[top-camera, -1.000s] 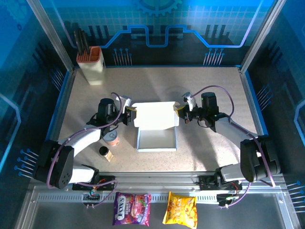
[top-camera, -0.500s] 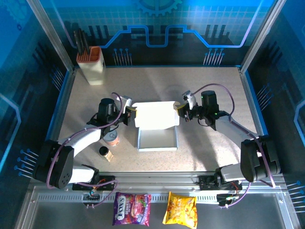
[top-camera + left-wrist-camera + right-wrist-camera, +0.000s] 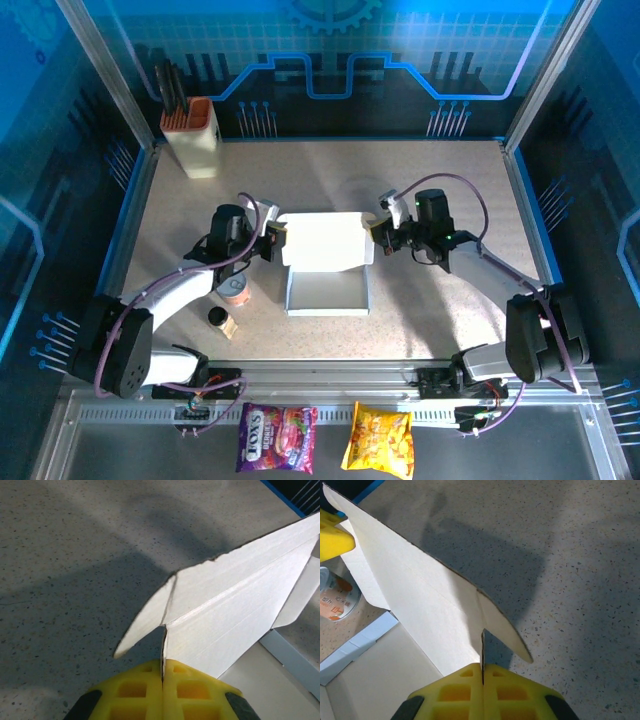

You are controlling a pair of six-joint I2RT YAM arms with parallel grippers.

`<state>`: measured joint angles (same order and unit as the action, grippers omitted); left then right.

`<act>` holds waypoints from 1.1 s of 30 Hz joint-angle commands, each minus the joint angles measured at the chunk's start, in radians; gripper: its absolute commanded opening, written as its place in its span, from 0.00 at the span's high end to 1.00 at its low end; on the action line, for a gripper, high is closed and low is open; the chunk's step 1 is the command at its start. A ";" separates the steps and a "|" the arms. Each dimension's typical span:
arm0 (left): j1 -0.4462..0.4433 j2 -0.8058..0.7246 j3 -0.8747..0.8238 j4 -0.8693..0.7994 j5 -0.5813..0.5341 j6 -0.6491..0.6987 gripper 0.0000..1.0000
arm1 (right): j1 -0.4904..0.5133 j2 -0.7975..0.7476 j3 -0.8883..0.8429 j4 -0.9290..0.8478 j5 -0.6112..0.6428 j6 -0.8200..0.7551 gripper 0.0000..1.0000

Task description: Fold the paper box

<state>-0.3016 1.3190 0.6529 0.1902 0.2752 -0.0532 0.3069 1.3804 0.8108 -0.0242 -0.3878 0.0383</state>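
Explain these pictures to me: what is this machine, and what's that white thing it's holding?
It is two robot arms bolted to a table, each ending in a two-finger clamp. The wide picture looks down from above; the close-ups come from cameras on the wrists. The left gripper and right gripper each pinch one end of the raised flap of the white paper box. Also there: a cream holder, a small can, and a purple snack bag and a yellow snack bag out front.

I see a plain white paper box (image 3: 322,240), bright yellow fingers (image 3: 135,690) moulded in a grid, and a grey-beige speckled table (image 3: 440,180).
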 commanded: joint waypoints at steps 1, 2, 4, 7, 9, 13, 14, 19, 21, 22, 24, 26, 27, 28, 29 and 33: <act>-0.017 -0.023 0.050 -0.054 -0.135 -0.042 1.00 | 0.070 -0.029 0.041 -0.016 0.194 0.097 1.00; -0.022 -0.020 0.058 -0.060 -0.153 -0.056 1.00 | 0.094 -0.028 0.047 -0.019 0.257 0.123 1.00; -0.033 -0.017 0.075 -0.069 -0.197 -0.089 1.00 | 0.142 -0.022 0.064 -0.025 0.380 0.178 1.00; -0.062 -0.018 0.082 -0.036 -0.258 -0.111 1.00 | 0.205 0.002 0.108 -0.048 0.539 0.281 1.00; -0.088 -0.020 0.076 0.012 -0.304 -0.120 1.00 | 0.234 0.022 0.131 -0.066 0.637 0.372 1.00; -0.127 -0.004 0.081 0.095 -0.375 -0.152 1.00 | 0.306 0.039 0.116 0.030 0.803 0.455 1.00; -0.134 0.006 0.093 0.096 -0.413 -0.168 1.00 | 0.320 0.046 0.122 0.037 0.842 0.472 1.00; -0.153 0.077 0.146 0.147 -0.522 -0.217 1.00 | 0.370 0.094 0.139 0.089 0.980 0.496 1.00; -0.161 0.111 0.154 0.196 -0.546 -0.222 1.00 | 0.381 0.104 0.119 0.154 1.024 0.495 1.00; -0.164 0.129 0.163 0.212 -0.555 -0.226 1.00 | 0.384 0.110 0.111 0.187 1.044 0.495 1.00; -0.171 0.169 0.189 0.236 -0.577 -0.235 1.00 | 0.388 0.128 0.098 0.258 1.078 0.493 1.00; -0.177 0.208 0.212 0.259 -0.571 -0.229 0.97 | 0.391 0.147 0.091 0.323 1.098 0.487 1.00; -0.181 0.226 0.225 0.268 -0.572 -0.223 0.96 | 0.394 0.160 0.091 0.357 1.109 0.480 1.00; -0.185 0.244 0.231 0.286 -0.574 -0.214 0.96 | 0.396 0.172 0.095 0.380 1.119 0.471 1.00; -0.191 0.259 0.234 0.312 -0.581 -0.205 0.96 | 0.399 0.186 0.101 0.398 1.128 0.465 1.00; -0.205 0.321 0.231 0.434 -0.589 -0.176 0.93 | 0.403 0.251 0.102 0.515 1.140 0.435 1.00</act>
<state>-0.4717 1.6054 0.8524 0.4812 -0.3313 -0.2478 0.6800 1.5913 0.9108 0.3096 0.7364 0.4892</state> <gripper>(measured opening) 0.064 0.055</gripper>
